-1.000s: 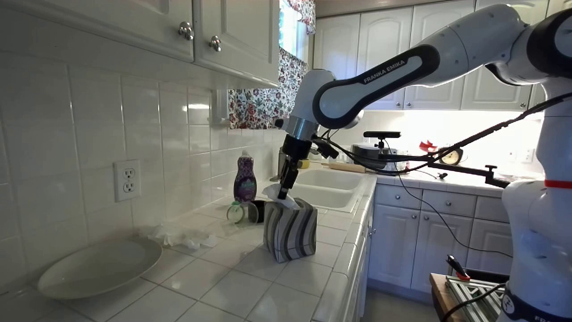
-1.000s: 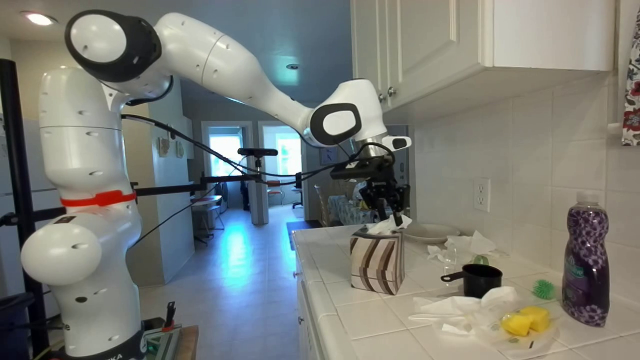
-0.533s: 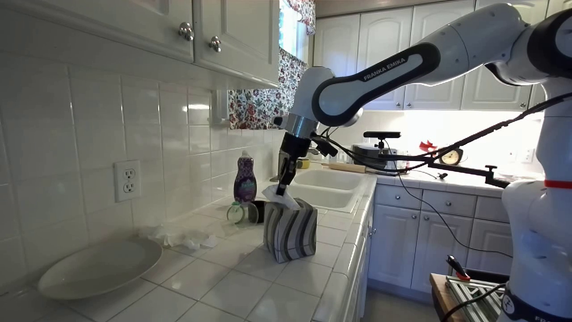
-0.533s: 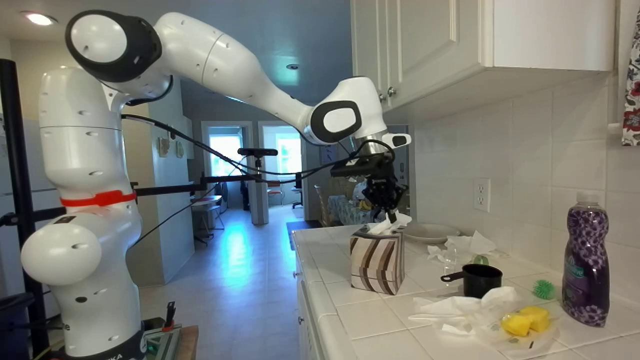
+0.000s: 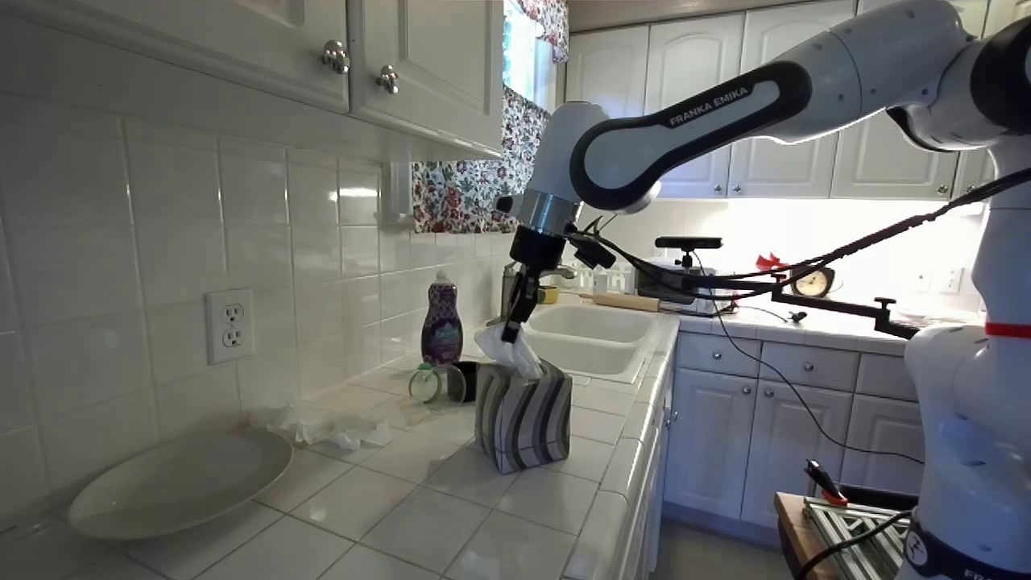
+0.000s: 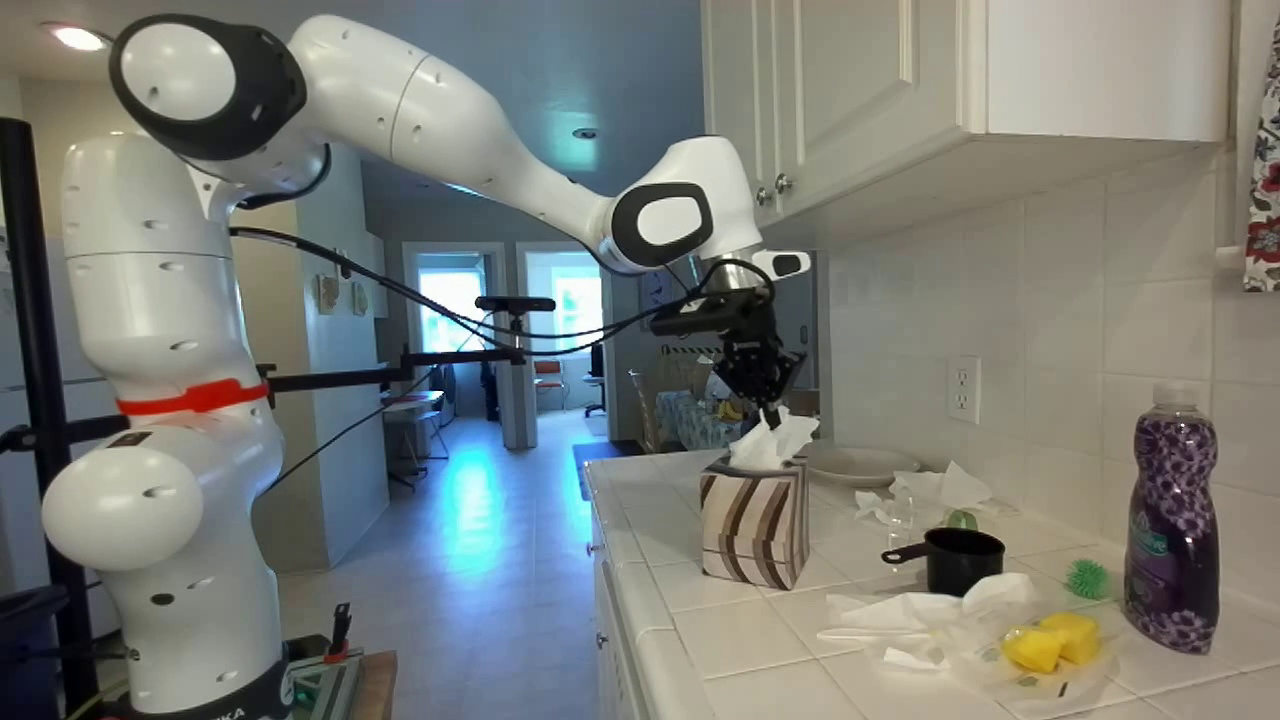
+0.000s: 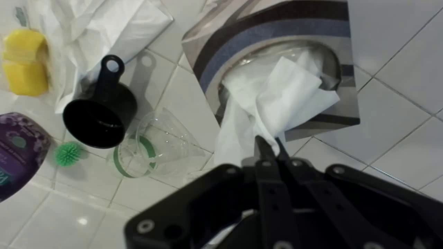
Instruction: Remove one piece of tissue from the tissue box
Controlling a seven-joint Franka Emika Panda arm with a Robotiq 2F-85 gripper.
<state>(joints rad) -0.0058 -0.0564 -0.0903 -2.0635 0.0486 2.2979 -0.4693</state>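
Above the tiled counter (image 5: 419,528) the bent arm (image 6: 465,135) points its gripper (image 7: 271,143) downward, jaws pinched narrow on a fold of white tissue (image 7: 289,93), the paper caught between the tips. The tissue stands up out of the top of the tissue box (image 6: 755,525), its loose corners flaring out and its lower part down inside. The striped box sits upright on the counter. To one side of it I can see a black cup (image 6: 963,562) with a handle, crumpled white paper (image 6: 920,612) beside that, a green spiky ball (image 7: 68,153) and a purple soap bottle (image 6: 1172,530). A pale plate (image 5: 181,483) sits near the tiled wall (image 5: 89,282).
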